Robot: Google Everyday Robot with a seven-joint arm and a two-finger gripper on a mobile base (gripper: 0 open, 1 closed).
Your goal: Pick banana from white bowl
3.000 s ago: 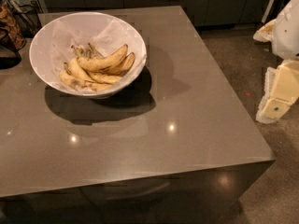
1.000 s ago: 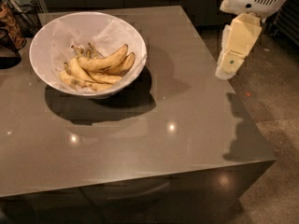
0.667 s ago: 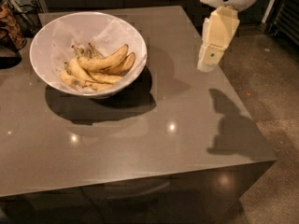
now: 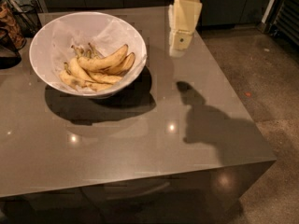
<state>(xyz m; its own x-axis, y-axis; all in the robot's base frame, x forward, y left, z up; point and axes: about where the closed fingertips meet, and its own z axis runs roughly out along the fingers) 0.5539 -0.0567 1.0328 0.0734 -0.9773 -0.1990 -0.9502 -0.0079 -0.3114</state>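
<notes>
The white bowl, wide and lined with crinkled white paper, stands on the grey table's back left. Several bananas lie in it. The banana, the longest and plumpest, lies on top across the pile, curved, with its stem toward the left. A shorter banana with a dark edge lies beside it at the right. My gripper hangs from the top of the view, pointing down above the table, to the right of the bowl and clear of its rim. It holds nothing.
The grey table has its right edge near the gripper and its front edge low in view. A speckled floor lies to the right. A dark wire basket stands at the back left.
The gripper has come in from the right, off the table, moving left over the table toward the bowl. Bowl and bananas have not moved.
</notes>
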